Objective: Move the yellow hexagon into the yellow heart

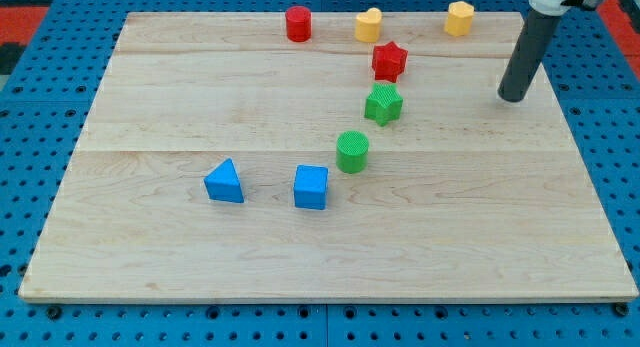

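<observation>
The yellow hexagon (459,18) sits near the board's top edge, right of centre. The yellow heart (368,25) sits to its left along the same top edge, with a gap between them. My tip (512,98) rests on the board to the right of and below the yellow hexagon, apart from it and touching no block.
A red cylinder (298,23) stands left of the heart. A red star (389,60), a green star (383,104) and a green cylinder (352,151) run down the middle. A blue cube (311,187) and blue triangle (225,181) lie lower left. The wooden board (150,247) sits on blue pegboard.
</observation>
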{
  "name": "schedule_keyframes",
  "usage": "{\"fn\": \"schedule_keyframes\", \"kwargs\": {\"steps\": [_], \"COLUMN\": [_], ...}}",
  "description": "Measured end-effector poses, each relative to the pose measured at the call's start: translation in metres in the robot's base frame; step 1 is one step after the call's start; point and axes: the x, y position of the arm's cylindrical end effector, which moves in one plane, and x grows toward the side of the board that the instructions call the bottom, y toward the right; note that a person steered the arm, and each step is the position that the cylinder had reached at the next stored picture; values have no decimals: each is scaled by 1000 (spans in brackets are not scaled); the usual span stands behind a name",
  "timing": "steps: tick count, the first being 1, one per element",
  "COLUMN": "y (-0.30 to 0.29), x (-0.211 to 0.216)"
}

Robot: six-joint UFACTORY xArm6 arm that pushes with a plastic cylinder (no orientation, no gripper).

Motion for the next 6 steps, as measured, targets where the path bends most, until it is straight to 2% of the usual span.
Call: {"fn": "schedule_keyframes", "kwargs": {"steps": [1,2,4,5,6], "y": [11,48,48,13,-99], "x": [-33,-68,-160,-159,-152]}}
